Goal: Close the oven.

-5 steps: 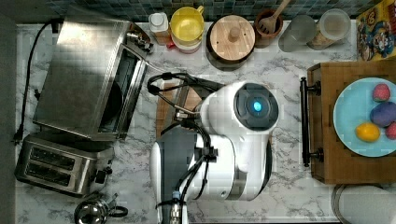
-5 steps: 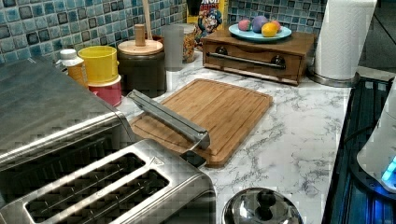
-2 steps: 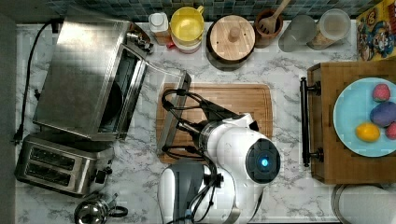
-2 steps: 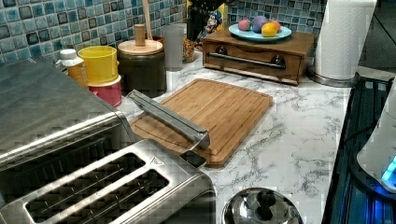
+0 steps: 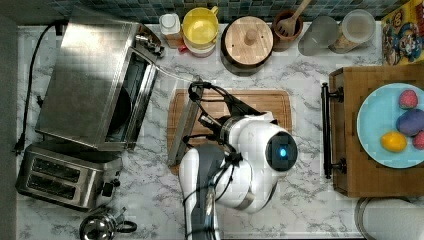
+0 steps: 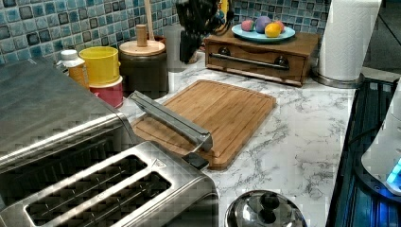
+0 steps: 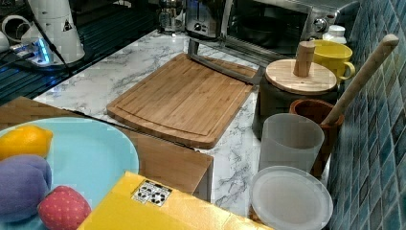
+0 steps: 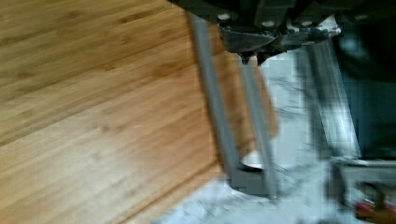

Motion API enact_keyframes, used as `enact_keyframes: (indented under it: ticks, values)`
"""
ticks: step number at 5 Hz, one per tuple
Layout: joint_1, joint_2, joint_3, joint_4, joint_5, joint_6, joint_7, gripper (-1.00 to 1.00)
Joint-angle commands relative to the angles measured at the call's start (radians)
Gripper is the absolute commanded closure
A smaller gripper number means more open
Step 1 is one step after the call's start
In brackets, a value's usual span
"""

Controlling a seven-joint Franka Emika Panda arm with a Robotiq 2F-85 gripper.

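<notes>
The oven (image 5: 85, 75) stands at the top view's left, steel top up, and also shows in the left view (image 6: 47, 109) and the right view (image 7: 268, 24). Its glass door hangs open and lies flat, with the handle bar (image 5: 182, 125) resting over the edge of the wooden cutting board (image 5: 250, 105). The same bar shows in the left view (image 6: 170, 118). My white arm (image 5: 250, 155) reaches over the board. My dark gripper (image 6: 189, 45) hangs above the board's far end. In the wrist view the gripper (image 8: 252, 56) sits just over the door handle (image 8: 219, 116).
A two-slot toaster (image 5: 65, 175) and a kettle lid (image 5: 100, 227) sit beside the oven. A yellow cup, a wooden-lidded pot (image 5: 248, 42) and jars line the tiled wall. A wooden drawer box (image 5: 370, 170) carries a plate of fruit. A paper towel roll (image 6: 347, 38) stands beyond it.
The arm has moved down over the cutting board, and the gripper has come into the left view near the board's far end. The oven door has stayed open.
</notes>
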Motion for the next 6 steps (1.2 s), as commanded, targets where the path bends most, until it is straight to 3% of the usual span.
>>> enact_keyframes:
  ticks: [1, 2, 3, 4, 5, 6]
  values:
    - [-0.014, 0.132, -0.021, 0.053, 0.248, -0.035, -0.284, 1.0]
    - [-0.032, 0.096, 0.006, 0.056, 0.395, -0.027, -0.398, 1.0]
    - [-0.016, 0.123, 0.022, 0.096, 0.439, -0.044, -0.42, 1.0]
    - [0.031, 0.184, 0.055, 0.108, 0.424, 0.041, -0.438, 1.0]
    - [0.027, 0.239, 0.133, 0.093, 0.365, 0.184, -0.422, 1.0]
    - [0.052, 0.27, 0.129, 0.103, 0.379, 0.219, -0.412, 1.0]
